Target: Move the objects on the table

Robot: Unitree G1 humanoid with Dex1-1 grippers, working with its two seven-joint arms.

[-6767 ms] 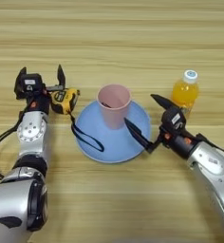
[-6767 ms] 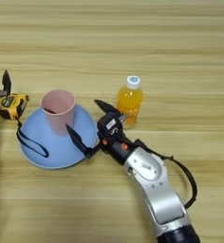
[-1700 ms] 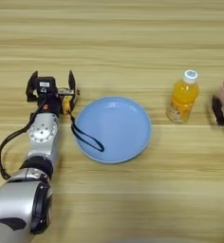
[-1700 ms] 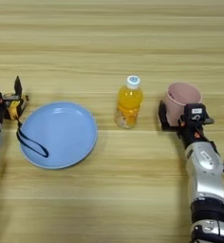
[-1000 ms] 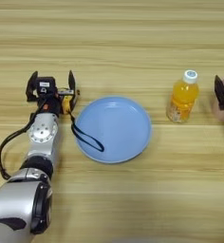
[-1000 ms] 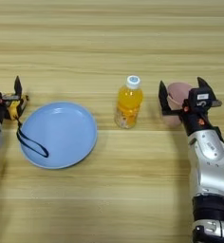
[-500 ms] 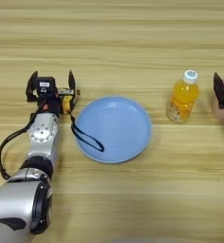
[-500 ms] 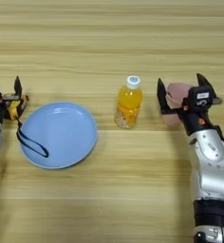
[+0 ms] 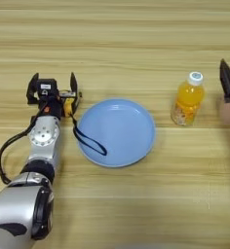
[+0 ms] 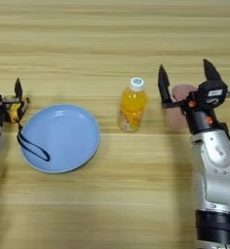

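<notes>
The pink cup (image 10: 175, 115) stands on the table (image 9: 117, 44) at the right, just right of the orange-juice bottle (image 10: 131, 106). My right gripper (image 10: 184, 81) is open, with one black finger on each side of the cup and its body hiding part of the cup. At centre-left lies the light-blue plate (image 9: 116, 131), with nothing in it but the tape measure's black strap (image 9: 89, 141) draped over its left rim. The yellow-black tape measure (image 9: 66, 104) sits left of the plate, under my open left gripper (image 9: 53, 84).
The left arm (image 9: 41, 146) runs down the left side from the gripper to the bottom corner. The right arm (image 10: 214, 170) runs down the right side. Bare wood lies behind all the things and in front of the plate.
My right gripper has moved the pink cup off the plate and let go of it, and the cup stands free right of the bottle. The left gripper has stayed put.
</notes>
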